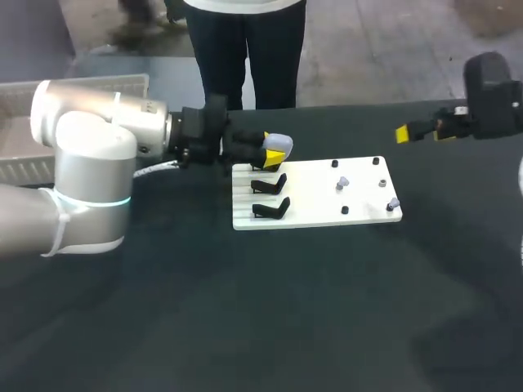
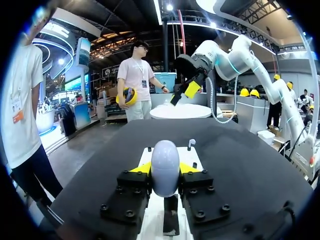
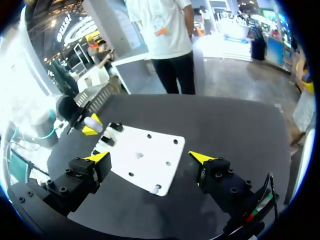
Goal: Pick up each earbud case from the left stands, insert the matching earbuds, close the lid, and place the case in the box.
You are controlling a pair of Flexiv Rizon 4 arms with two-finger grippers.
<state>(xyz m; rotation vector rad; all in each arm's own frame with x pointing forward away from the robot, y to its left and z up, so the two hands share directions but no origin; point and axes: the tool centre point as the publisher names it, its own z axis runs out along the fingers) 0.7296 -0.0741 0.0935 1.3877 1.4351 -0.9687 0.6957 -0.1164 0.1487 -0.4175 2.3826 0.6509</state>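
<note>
My left gripper (image 1: pixel 276 152) is shut on a pale grey earbud case (image 1: pixel 276 144), holding it just above the back-left corner of the white board (image 1: pixel 315 214). In the left wrist view the case (image 2: pixel 165 167) stands upright between the yellow fingertips (image 2: pixel 141 168), over a black stand (image 2: pixel 171 220). Three empty black stands (image 1: pixel 270 184) (image 1: pixel 271 209) sit on the board's left side. Small pale earbuds (image 1: pixel 341 184) (image 1: pixel 393 202) rest on pegs on its right side. My right gripper (image 1: pixel 423 131) hangs open and empty, high beyond the board's right end; in its own view the gripper (image 3: pixel 150 157) looks down on the board (image 3: pixel 150 145).
A pale slatted box (image 1: pixel 24 122) stands at the back left of the table, behind my left arm. Small black pegs (image 1: pixel 335 163) dot the board's right half. Dark tabletop (image 1: pixel 286 310) stretches in front of the board.
</note>
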